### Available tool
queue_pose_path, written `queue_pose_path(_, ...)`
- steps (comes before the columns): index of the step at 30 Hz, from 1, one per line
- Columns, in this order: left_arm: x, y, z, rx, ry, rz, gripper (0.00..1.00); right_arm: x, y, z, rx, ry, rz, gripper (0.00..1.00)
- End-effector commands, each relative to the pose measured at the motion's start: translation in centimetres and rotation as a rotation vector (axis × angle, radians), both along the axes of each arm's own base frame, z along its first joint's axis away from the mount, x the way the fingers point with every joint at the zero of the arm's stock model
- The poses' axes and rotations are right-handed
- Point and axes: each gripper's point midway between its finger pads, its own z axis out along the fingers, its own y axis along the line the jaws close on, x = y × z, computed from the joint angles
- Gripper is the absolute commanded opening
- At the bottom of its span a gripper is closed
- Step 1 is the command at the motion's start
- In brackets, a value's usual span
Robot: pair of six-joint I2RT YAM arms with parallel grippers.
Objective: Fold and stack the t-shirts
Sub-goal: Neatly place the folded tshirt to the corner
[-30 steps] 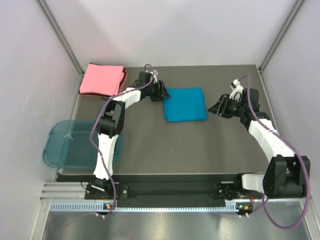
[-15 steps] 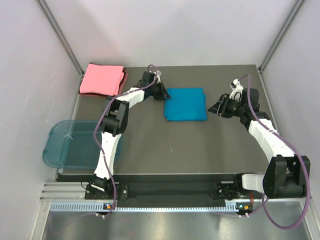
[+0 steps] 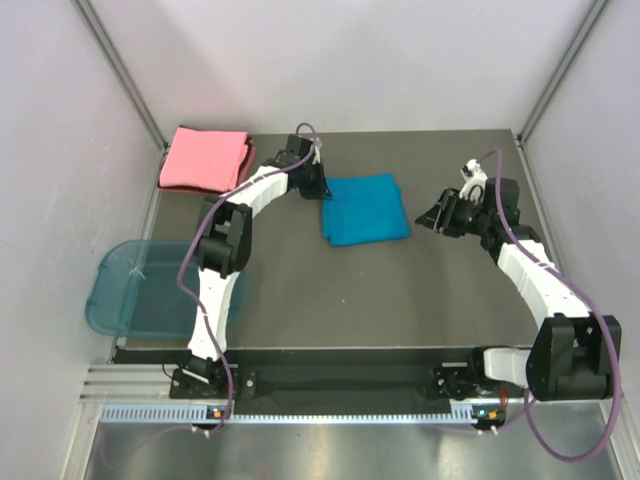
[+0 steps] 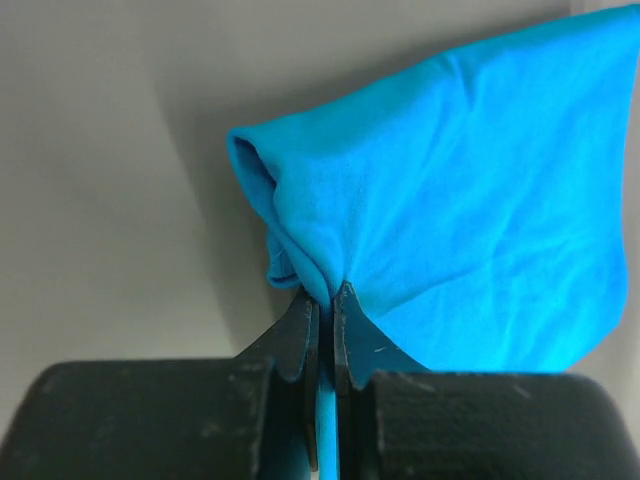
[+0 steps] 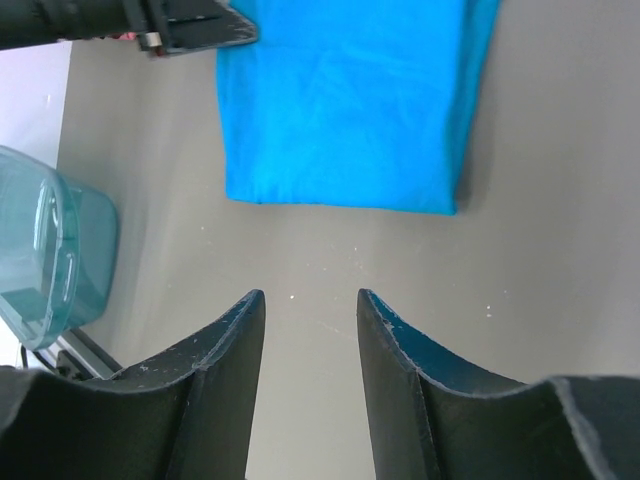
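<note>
Left hand pinches shut on the far-left corner of the folded teal-blue t-shirt lying mid-tabletop, right hand gapes empty nearby; best carried low and level onto the salmon-pink t-shirt at the far-left corner, folds kept intact.

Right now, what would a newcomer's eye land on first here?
The folded blue shirt stands out bright at the middle of the dark table, its left edge pinched and bunched in the shut left end effector. The folded pink shirt lies at the far left corner. The right end effector hangs open to the right of the blue shirt, holding nothing.
</note>
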Motion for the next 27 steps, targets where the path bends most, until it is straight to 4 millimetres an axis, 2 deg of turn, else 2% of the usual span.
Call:
queue_pose_path(1,0.3,3.8,5.1,0.153,-0.109,0.032,0.0,0.2,0.6,2.3,0.017,-0.087,0.023,0.43)
queue_pose_path(3,-0.1,5.0,5.4,0.219,-0.133,0.016,0.0,0.2,0.5,2.6,0.019,-0.093,0.022,0.43)
queue_pose_path(9,0.4,9.3,9.8,0.386,-0.254,0.046,0.0,0.0,0.6,2.8,0.021,-0.099,0.024,0.43)
queue_pose_path(12,0.9,11.7,11.4,0.453,-0.291,0.056,0.0,0.0,0.5,2.9,0.023,-0.1,0.024,0.43)
queue_pose_path(21,2.1,20.3,16.3,0.615,-0.342,0.147,0.0,0.2,0.6,2.7,0.026,-0.097,0.023,0.43)
queue_pose_path(27,3.1,23.5,19.2,0.68,-0.408,0.163,0.0,0.1,0.6,3.2,0.024,-0.113,0.025,0.44)
